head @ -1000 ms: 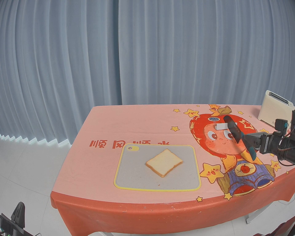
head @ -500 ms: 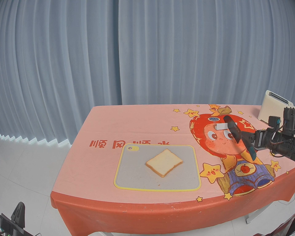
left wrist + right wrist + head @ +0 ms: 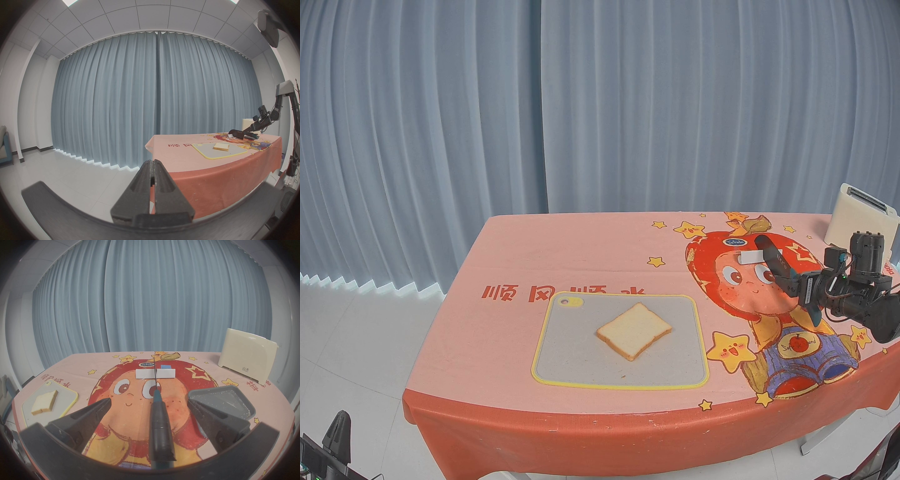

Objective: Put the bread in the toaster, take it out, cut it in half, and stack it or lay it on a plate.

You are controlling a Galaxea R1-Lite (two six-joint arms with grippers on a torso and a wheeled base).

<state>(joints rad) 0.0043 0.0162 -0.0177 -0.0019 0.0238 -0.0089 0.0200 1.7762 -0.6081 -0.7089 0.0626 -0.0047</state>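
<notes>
one uncut slice of bread (image 3: 634, 330) lies on the middle of the cutting board (image 3: 562, 356); i cannot tell if it is toasted, and cutting and plating remain. right of the board, the right gripper (image 3: 149, 402) gapes wide astride the knife (image 3: 159, 427) handle, not touching it. the left gripper (image 3: 152, 175), clamped closed and empty, hangs well left of the board.

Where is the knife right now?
The knife rests on the right side of the table in the head view, its blade across a small white rest, its handle inside the open right claw.
</notes>
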